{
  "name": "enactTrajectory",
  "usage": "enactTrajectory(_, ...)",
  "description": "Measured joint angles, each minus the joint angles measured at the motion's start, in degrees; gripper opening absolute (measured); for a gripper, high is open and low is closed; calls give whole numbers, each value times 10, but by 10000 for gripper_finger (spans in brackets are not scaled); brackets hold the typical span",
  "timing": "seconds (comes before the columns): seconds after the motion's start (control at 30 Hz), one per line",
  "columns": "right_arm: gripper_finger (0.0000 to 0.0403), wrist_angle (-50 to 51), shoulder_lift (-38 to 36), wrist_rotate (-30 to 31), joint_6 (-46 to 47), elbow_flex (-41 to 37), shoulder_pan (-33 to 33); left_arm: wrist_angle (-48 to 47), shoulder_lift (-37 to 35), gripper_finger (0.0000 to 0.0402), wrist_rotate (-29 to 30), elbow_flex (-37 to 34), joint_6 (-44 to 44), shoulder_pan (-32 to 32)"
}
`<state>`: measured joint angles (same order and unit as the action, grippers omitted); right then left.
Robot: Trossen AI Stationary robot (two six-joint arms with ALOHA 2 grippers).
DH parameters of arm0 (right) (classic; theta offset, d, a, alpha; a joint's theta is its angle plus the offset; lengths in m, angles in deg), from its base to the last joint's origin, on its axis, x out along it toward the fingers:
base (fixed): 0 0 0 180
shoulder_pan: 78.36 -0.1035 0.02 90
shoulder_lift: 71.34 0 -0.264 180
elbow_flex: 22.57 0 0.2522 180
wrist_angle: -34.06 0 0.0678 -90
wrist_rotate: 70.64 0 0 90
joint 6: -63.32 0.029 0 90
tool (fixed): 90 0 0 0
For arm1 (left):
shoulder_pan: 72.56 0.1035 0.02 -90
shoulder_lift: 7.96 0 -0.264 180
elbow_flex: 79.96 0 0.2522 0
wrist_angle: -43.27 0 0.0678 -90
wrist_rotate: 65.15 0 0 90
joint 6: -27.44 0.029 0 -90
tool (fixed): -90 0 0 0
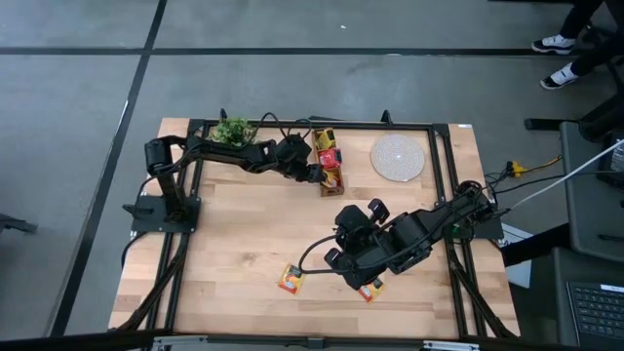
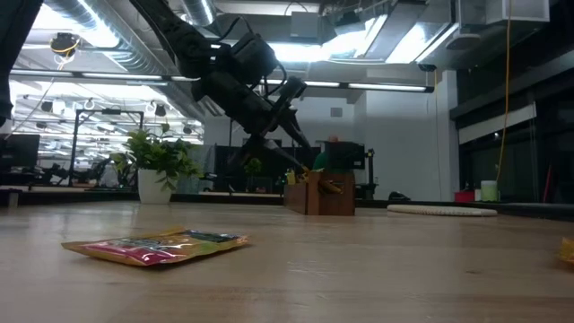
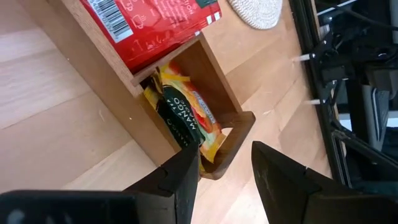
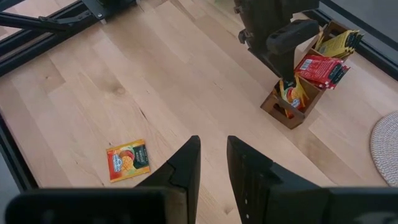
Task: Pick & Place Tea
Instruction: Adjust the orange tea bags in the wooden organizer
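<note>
So the table [image 1: 244,244] was the staging surface, with both arms reaching in from opposite sides, presumably so each could cover its own half. The left arm stretched along the far edge to the wooden tea box [image 1: 329,161], a narrow compartmented holder near the potted plant [image 1: 234,130] and the woven mat [image 1: 398,157]; that box looked like the drop target, since it already held red and yellow sachets. The left gripper [image 3: 225,163] hung right at the box's end compartment, jaws partly open and empty, straddling the compartment's end wall. An orange mango sachet [image 3: 186,121] stood upright in that slot, just beside one finger and not pinched, so my read was a sachet just dropped in, though I couldn't rule out a nudge to seat it. The right gripper [image 4: 213,163] hovered over bare wood in the near half of the table, jaws narrow with a small gap and nothing between them. Loose tea remained on the table: one orange sachet [image 4: 127,160] lying flat ahead of the right gripper, and another sachet [image 1: 370,290] close under the right arm. Likely the right arm was positioned there to pick those next.
</note>
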<state>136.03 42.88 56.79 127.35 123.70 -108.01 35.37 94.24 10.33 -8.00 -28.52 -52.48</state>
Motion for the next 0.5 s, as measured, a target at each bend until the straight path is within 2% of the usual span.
enactTrajectory(0.5, 82, 0, 0, 0, 0, 0, 0, -1, 0, 143, 5, 0, 1, -1)
